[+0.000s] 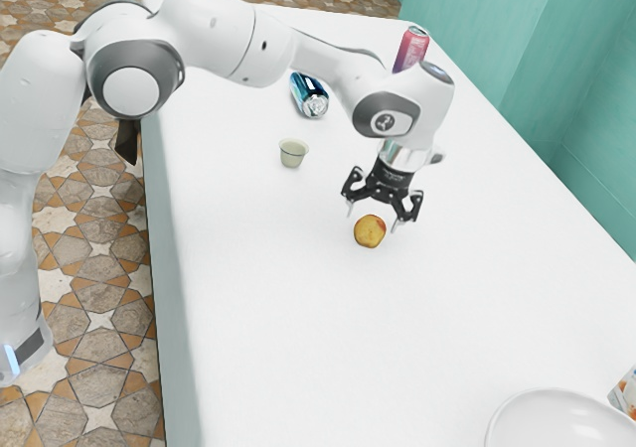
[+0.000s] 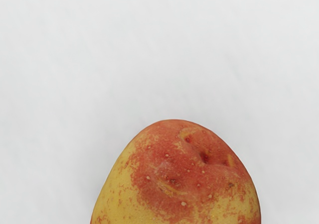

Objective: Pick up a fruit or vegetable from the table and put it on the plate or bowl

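While the arm is reaching in from the upper left of the exterior view, the gripper (image 1: 373,221) is hanging over the white surface (image 1: 258,318) with its black fingers spread apart, gaping wider than the potato (image 1: 370,230) just beneath them. That potato is lying on the surface a little right of the frame's centre, with a fingertip standing to each side of its upper edge. Whether either tip is touching the skin I cannot tell. In this view it is showing as a small rounded lump, yellow with an orange-red flush. From the wrist camera the potato (image 2: 179,184) is sitting directly under the hand, displaying an egg-shaped outline. Its yellow skin is carrying a broad, mottled red patch across the middle, with a few shallow pits like eyes and scattered pale specks. Up and to the left of the gripper a small pale green cup (image 1: 293,152) is standing upright. Higher still a blue can (image 1: 310,93) is lying on its side. A pink-red can (image 1: 410,48) is standing behind the arm's wrist, toward the upper right. In the lower right corner a white plate (image 1: 537,417) is resting on the surface, well apart from the potato, with an orange-and-white item (image 1: 626,392) being cut off by the frame edge beside it.
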You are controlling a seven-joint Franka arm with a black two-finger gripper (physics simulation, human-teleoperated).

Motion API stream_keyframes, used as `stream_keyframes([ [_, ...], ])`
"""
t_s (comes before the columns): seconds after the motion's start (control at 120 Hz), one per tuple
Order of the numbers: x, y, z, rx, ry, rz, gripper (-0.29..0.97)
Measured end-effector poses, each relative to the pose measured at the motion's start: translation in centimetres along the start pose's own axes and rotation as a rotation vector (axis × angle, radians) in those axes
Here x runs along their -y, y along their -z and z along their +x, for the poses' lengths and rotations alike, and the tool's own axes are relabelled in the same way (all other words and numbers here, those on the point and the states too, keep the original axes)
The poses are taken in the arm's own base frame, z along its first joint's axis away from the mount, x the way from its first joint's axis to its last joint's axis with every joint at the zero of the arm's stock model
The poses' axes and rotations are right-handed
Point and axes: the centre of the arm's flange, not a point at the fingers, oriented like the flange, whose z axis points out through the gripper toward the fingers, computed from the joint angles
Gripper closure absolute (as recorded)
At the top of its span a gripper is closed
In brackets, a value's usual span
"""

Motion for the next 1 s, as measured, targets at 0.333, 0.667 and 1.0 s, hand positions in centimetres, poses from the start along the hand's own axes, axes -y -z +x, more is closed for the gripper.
stream_keyframes([
  [0.333, -0.2, -1.3, 0.2, 0.017, -0.014, 0.008, 0.00],
  [0.667, -0.4, -2.1, 0.3, 0.028, -0.019, 0.006, 0.19],
  [1.0, -0.5, -1.2, 0.4, 0.024, -0.018, -0.010, 0.39],
])
